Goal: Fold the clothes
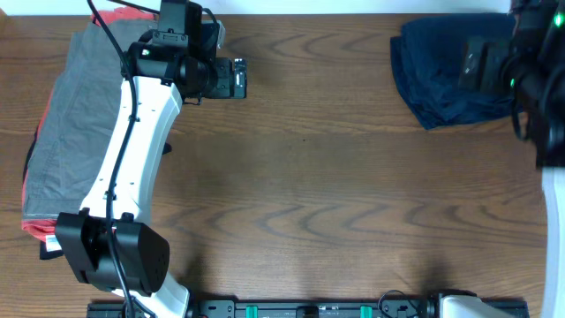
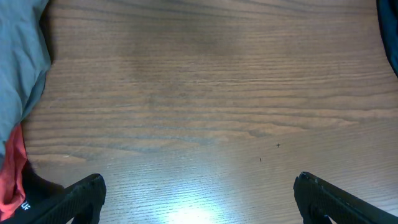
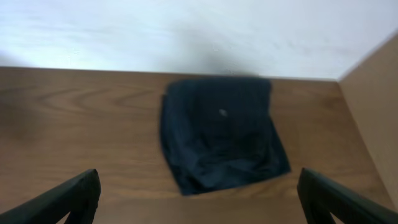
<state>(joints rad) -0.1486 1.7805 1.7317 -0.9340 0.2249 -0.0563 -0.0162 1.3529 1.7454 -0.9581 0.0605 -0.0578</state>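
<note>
The dark navy-blue shorts (image 1: pixel 433 75) lie folded in a compact bundle at the table's far right; they also show in the right wrist view (image 3: pixel 217 130). A pile of clothes (image 1: pixel 75 124) lies at the far left: a grey garment on top, red-orange and black beneath. Its grey and red edge shows in the left wrist view (image 2: pixel 18 81). My left gripper (image 2: pixel 199 199) is open and empty over bare wood beside the pile. My right gripper (image 3: pixel 199 196) is open and empty, raised above and apart from the shorts.
The wooden table (image 1: pixel 309 177) spreads between the pile and the shorts. A white wall (image 3: pixel 186 31) rises behind the table's far edge. The arm bases and a black rail (image 1: pixel 309 309) sit at the near edge.
</note>
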